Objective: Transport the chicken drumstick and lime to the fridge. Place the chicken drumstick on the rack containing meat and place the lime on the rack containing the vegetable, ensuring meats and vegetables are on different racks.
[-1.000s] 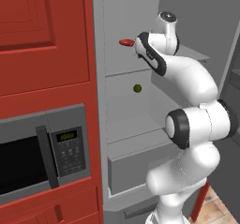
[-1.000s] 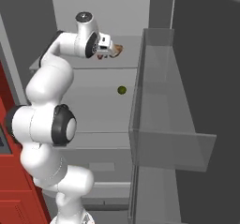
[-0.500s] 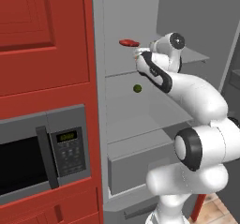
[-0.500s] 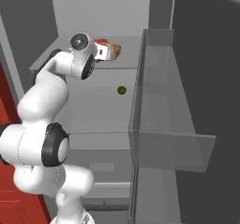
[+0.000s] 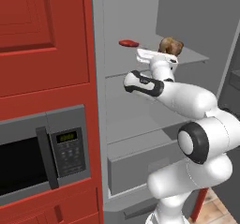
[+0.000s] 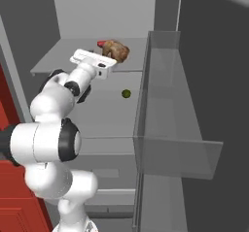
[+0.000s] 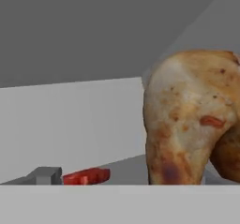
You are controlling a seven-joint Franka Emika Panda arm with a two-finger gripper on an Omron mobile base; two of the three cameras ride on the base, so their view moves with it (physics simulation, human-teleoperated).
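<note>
now resting on the rack containing meat [image 5: 187,59], the chicken drumstick [image 5: 170,45], up at the top of the fridge [image 5: 140,138] and a little apart from the meat [image 5: 128,43], which lies further left along the same shelf. a second ago carried at the wrist between the fingers; since then let go, with the tool [image 6: 92,60] spread to about its widest, gripping nothing and drawn back just in front of the shelf edge. close up in the hand view, drumstick [image 7: 192,120] large and upright on the shelf floor, red slab [image 7: 86,176] low to the left. one shelf down, the vegetable [image 6: 126,93] sitting alone on the rack containing the vegetable [image 6: 107,109]. judged from this, first half of the job done: meat with meat, on a separate rack from the green ball. lime yet to be fetched and set on that second shelf; likely next, withdrawing the arm clear of the fridge without nudging the drumstick.
</note>
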